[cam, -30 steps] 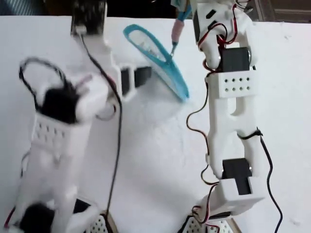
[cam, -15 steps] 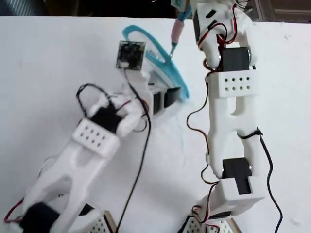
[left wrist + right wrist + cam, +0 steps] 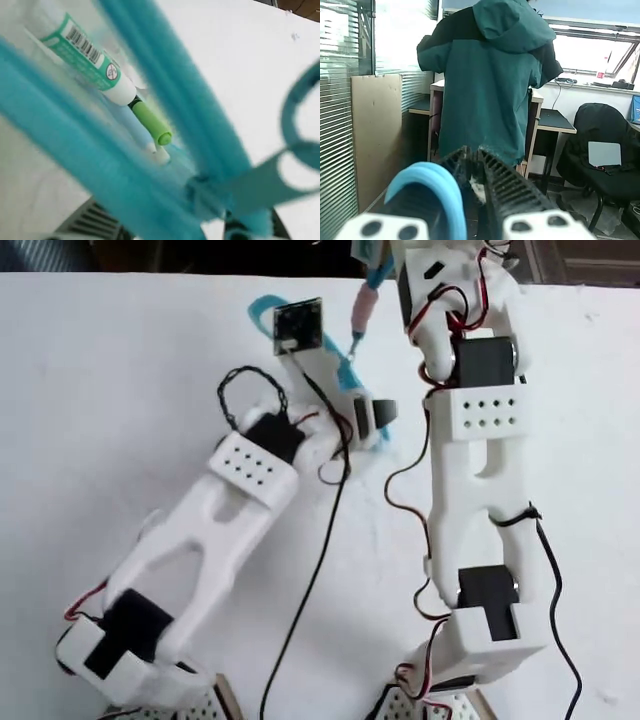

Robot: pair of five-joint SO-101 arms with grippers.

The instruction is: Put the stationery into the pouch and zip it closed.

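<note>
In the high view the left arm hides most of the blue pouch [image 3: 260, 310] lying on the tabletop [image 3: 120, 390]. The left end effector [image 3: 372, 418] sits over the pouch's end nearer the right arm; whether it is spread or pressed together cannot be told. The left wrist view alone shows a green-labelled tube [image 3: 82, 50] and a green-capped marker [image 3: 150, 122] within the pouch. The right end effector [image 3: 472, 150] is pressed together, with a blue loop [image 3: 427, 182] beside one jaw.

A white table [image 3: 120, 360] carries the blue pouch [image 3: 260, 310] near its far edge.
</note>
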